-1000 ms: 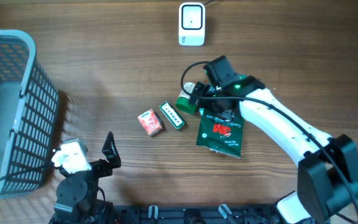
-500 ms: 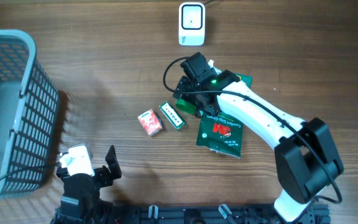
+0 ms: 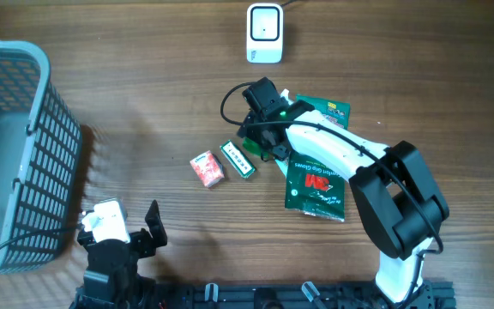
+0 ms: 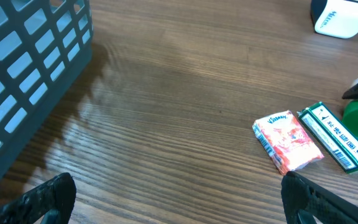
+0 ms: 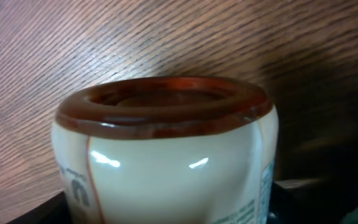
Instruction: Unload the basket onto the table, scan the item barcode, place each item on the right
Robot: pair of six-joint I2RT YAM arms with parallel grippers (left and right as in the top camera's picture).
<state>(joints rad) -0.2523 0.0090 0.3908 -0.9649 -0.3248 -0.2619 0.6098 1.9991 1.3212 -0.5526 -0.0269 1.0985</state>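
Flanking a cream jar [image 5: 166, 168], the right gripper [image 3: 260, 142] hangs over the surface [image 3: 144, 103], hold impossible to tell; the left gripper [image 4: 179, 198] sits spread wide, pink packet [image 4: 288, 140] ahead.

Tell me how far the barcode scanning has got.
Done: nothing looks scanned; every item lies away from the white scanner. In hand: the right gripper is at the cream round jar, which fills its wrist view; a firm grip cannot be confirmed. Left: lift the jar, show its barcode to the scanner, then the orange tissue packet, slim green box and dark green pouch. The left gripper is open.
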